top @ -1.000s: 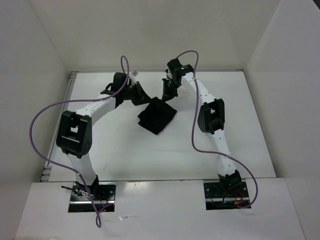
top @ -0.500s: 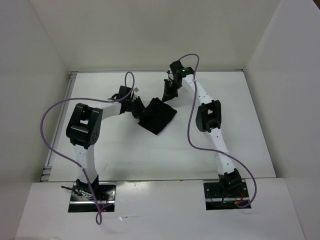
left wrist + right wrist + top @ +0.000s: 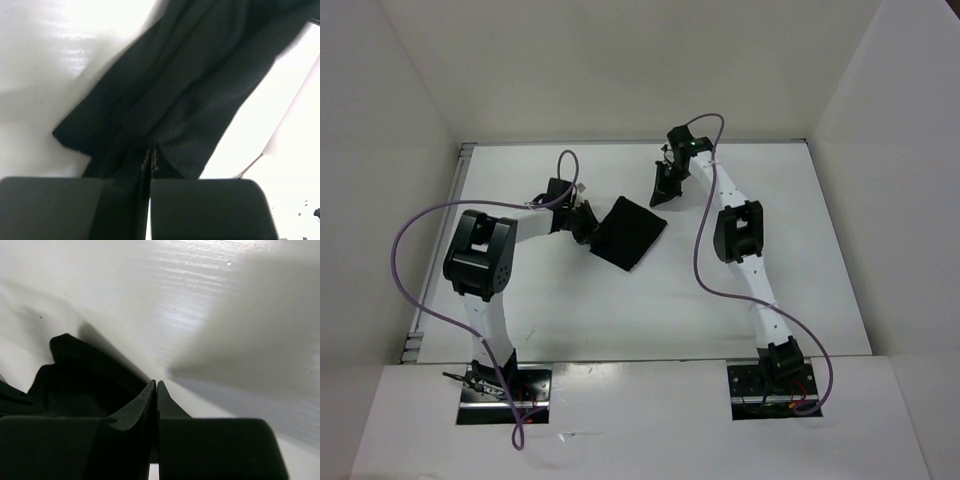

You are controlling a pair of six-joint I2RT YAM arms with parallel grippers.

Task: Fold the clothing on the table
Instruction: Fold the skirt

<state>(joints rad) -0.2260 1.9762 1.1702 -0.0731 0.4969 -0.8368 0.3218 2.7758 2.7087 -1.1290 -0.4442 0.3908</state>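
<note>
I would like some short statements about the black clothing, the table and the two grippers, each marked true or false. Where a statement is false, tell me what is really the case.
1. The left gripper is shut on the clothing. True.
2. The clothing is white. False: it is black, and it is the table that is white.
3. The right gripper has its jaws wide open. False: they stand together.
4. In the top view, the clothing is between the two grippers. True.
5. The clothing hangs over the near edge of the table. False: it is well inside the table, away from every edge.
</note>
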